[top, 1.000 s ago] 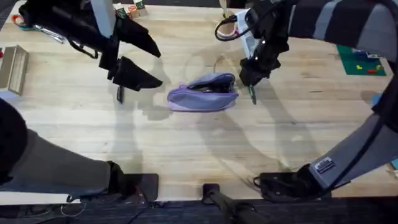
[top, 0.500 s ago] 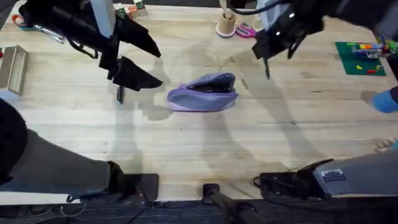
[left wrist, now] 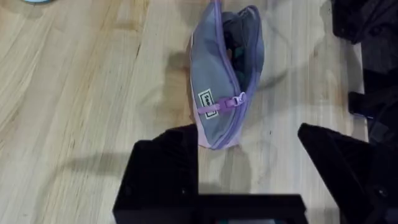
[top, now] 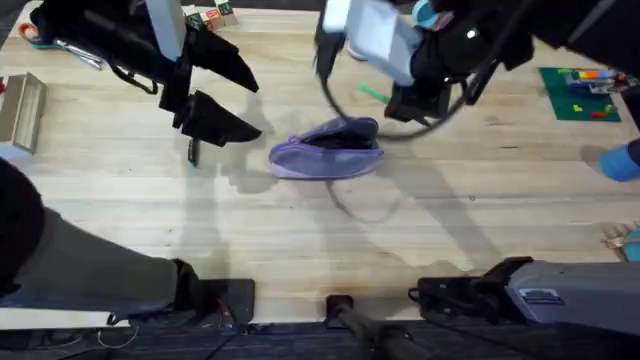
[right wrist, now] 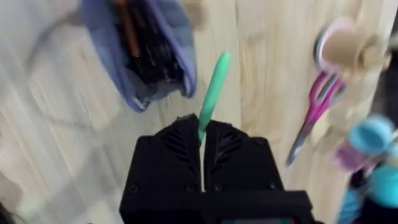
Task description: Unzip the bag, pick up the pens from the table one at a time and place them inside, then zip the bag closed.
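Compared with one second ago, the light green pen (right wrist: 213,87) is lifted off the table (top: 300,240) by the right gripper (right wrist: 201,134), whose fingers are pressed together on its lower end, and it is now carried high, near the open mouth of the bag (top: 327,148). The bag is seen lying unzipped in the middle of the table, with dark things already inside, so it is judged that this pen is the next to be dropped in. The left gripper (top: 215,92) is kept wide open above the black pen (top: 193,151), which remains on the table left of the bag.
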### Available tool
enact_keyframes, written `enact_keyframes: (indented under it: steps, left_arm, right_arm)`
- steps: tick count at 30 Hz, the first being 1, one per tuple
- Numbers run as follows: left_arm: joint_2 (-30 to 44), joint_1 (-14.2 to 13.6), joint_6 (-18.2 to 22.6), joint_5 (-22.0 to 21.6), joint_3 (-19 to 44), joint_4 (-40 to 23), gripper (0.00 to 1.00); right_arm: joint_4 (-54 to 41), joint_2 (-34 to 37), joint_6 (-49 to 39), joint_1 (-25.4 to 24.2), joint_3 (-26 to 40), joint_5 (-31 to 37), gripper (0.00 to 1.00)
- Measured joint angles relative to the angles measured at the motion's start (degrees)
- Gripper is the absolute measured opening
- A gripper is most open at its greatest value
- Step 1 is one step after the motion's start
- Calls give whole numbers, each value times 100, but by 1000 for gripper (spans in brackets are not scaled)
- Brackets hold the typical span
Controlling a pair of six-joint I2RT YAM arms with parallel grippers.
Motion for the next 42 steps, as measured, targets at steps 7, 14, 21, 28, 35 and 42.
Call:
enact_keyframes:
  steps: [7,14,21,28,35,42]
  left_arm:
    - [0,0,0,0,0,0,995]
    - [0,0,0,-1,0,0,995]
    - [0,0,0,0,0,0,994]
    - [0,0,0,0,0,0,995]
    - [0,0,0,-2,0,0,995]
    - [0,0,0,0,0,0,995]
  right_arm:
    - [-12,24,-1248,528,0,-80,32]
    - [-6,250,-1738,677,0,-94,32]
    - [210,696,-1832,690,0,-272,32]
    - [318,1068,-1846,740,0,-478,32]
    - [381,1309,-1846,816,0,-703,32]
    - [458,1309,-1849,936,0,-1090,32]
